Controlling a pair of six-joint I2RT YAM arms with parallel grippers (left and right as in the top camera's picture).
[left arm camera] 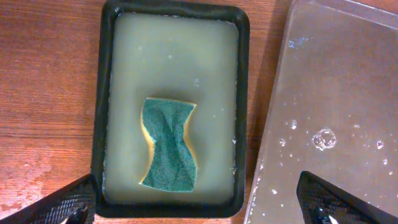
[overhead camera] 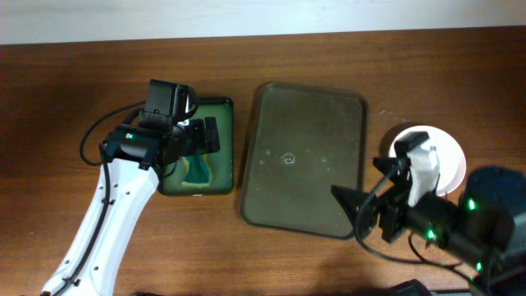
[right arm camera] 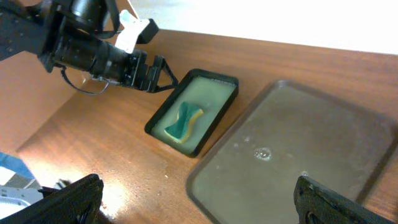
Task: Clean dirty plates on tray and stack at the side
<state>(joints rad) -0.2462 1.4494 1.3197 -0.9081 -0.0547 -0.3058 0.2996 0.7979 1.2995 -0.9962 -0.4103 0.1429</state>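
The big olive-brown tray (overhead camera: 304, 160) lies mid-table with no plates on it, only a few water drops. White plates (overhead camera: 444, 150) sit on the table to its right, partly hidden by my right arm; how many are stacked I cannot tell. My right gripper (overhead camera: 355, 212) hovers open and empty at the tray's near right corner, and in its wrist view it (right arm camera: 205, 202) is over the tray's (right arm camera: 311, 143) edge. My left gripper (overhead camera: 205, 138) is open above the small green tray; in the left wrist view it (left arm camera: 202, 208) holds nothing.
The small dark green tray (left arm camera: 99, 124) holds cloudy water and a teal-and-yellow sponge (left arm camera: 169, 144) lying flat. It stands just left of the big tray (left arm camera: 336, 93). The left arm (right arm camera: 93, 50) reaches over it from the left. The table's back edge meets a white wall.
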